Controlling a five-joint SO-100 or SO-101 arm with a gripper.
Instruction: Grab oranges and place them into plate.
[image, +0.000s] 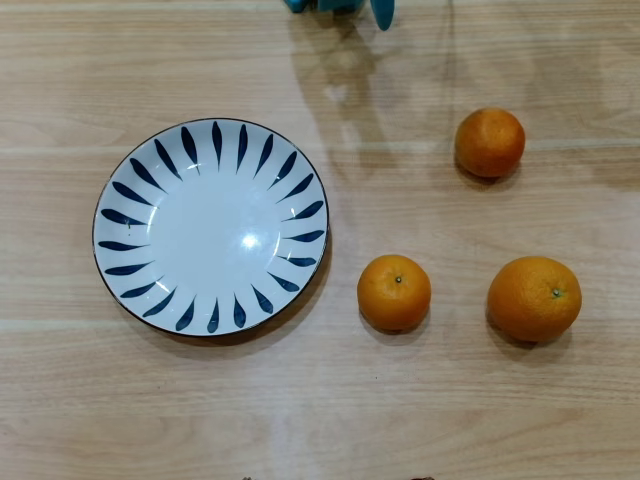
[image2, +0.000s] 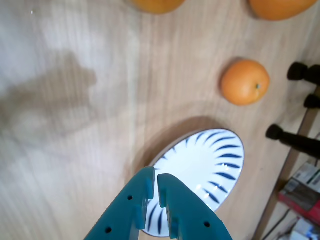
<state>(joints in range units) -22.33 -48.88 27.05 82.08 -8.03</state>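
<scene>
The teal tool, fingers nearly together and holding nothing, fills the wrist view's lower centre above the blue-leafed plate. Overhead, the plate sits empty at left on the wooden desk; three oranges lie apart at right.

The teal tool is seen rising from the lower edge of the wrist view, its two fingers nearly together with only a thin gap between the tips; nothing is held between them. Behind and partly beneath the tips, the plate is seen lying on the pale wooden bench, its white centre empty and its dark blue strokes fanned around the border. One whole orange is seen beyond the plate, apart from it; two further oranges are cut by the upper edge, one near the middle and one towards the right. Dark knobbed posts are visible at the right edge.
</scene>
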